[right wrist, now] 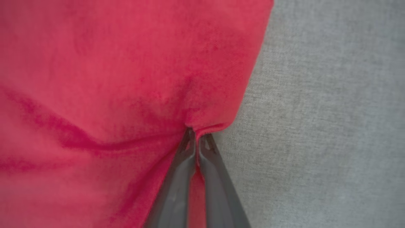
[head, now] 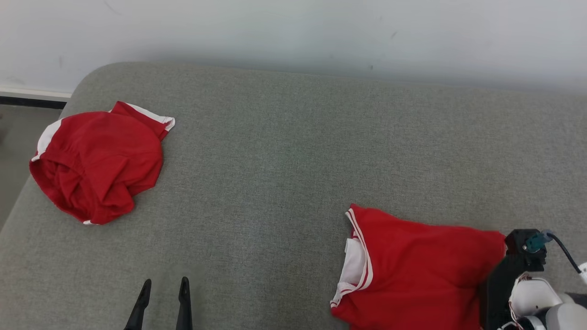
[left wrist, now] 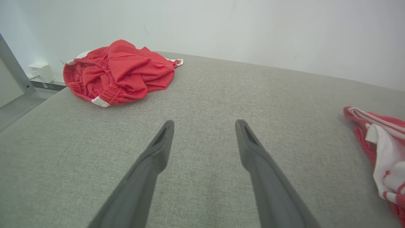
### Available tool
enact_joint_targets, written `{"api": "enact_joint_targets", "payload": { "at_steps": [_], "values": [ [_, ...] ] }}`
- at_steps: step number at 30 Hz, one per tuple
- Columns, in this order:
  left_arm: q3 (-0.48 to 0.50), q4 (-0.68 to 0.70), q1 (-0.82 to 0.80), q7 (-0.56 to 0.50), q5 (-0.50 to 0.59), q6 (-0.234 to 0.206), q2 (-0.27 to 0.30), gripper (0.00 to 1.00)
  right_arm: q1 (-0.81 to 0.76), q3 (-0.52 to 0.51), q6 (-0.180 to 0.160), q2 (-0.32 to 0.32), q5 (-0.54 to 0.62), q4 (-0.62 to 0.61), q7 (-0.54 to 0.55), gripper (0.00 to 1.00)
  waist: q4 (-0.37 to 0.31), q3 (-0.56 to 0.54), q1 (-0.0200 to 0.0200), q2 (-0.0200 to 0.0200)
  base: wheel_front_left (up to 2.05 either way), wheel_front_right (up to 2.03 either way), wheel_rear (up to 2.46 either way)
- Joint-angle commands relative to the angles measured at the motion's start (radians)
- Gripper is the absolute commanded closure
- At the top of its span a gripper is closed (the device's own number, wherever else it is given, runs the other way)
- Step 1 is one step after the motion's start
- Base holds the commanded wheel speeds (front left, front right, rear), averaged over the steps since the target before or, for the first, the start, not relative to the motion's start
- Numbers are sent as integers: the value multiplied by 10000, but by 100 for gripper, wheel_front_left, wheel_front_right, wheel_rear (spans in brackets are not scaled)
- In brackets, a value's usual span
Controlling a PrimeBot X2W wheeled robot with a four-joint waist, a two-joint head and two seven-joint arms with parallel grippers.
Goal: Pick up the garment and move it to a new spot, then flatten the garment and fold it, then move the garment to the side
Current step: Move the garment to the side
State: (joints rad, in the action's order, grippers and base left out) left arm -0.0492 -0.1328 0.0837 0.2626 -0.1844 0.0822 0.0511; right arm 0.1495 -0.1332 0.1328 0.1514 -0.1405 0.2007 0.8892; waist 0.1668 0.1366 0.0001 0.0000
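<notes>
The right pincer [right wrist: 197,136] is pressed together on a fold at the edge of the red shirt [right wrist: 110,79], its two dark fingers nipping a small pucker of cloth right where the shirt meets the bare grey cushion [right wrist: 316,126]. Creases run out from the pinch across the fabric. In the head view the shirt [head: 426,270] lies at the lower right of the cushion, folded into a compact bundle. Its white-striped collar and white inner lining are turned toward the middle, and its far side is tucked under the robot's dark wrist housing.

The left pincer [head: 165,286] is spread wide and holds nothing. It hovers low over the cushion near the front edge, its tapered fingertips [left wrist: 166,133] apart with plain weave between them.

Between the two pincers, and on up to the back edge, the cushion [head: 298,160] is an open stretch of flat, coarse grey weave. Its left end has a rounded corner. A bundle of red shorts [head: 98,160] sits there, crumpled, with a gathered elastic waistband and white trim, close to the left edge and well apart from the shirt. Beyond the back edge rises a pale, smooth wall [head: 293,32].
</notes>
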Motion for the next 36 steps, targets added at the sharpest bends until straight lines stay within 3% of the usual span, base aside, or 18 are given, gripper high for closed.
{"api": "enact_joint_targets", "payload": {
  "at_steps": [1, 9, 17, 28, 36],
  "values": [
    [-16, 33, -88, 28, -49, -24, -14, 0, 193, -22, -45, 258, 67, 96, -69, 100, -61, 40, -1, 0, 0, 0, 0],
    [-284, 361, -457, 28, -176, -117, -14, 0, 1443, 1084, -38, 1395, -14, -253, -16, 100, -613, 538, -1, 0, 0, 0, 0],
    [-435, 993, -1208, 28, 17, -165, -13, 0, 3217, 2032, -38, 2316, 29, -347, -222, 100, -1803, 1603, -1, 0, 0, 0, 0],
    [-373, 1467, -2048, 30, 836, 227, 66, 0, 5253, 1951, -38, 2968, 430, 816, -1338, 100, -3793, 2749, -1, 0, 0, 0, 0],
    [-485, 2004, -2625, 28, 1207, 402, 558, 0, 6246, 1112, -38, 3264, 1174, 1996, -2624, 100, -4424, 3754, -1, 0, 0, 0, 0]
  ]
}}
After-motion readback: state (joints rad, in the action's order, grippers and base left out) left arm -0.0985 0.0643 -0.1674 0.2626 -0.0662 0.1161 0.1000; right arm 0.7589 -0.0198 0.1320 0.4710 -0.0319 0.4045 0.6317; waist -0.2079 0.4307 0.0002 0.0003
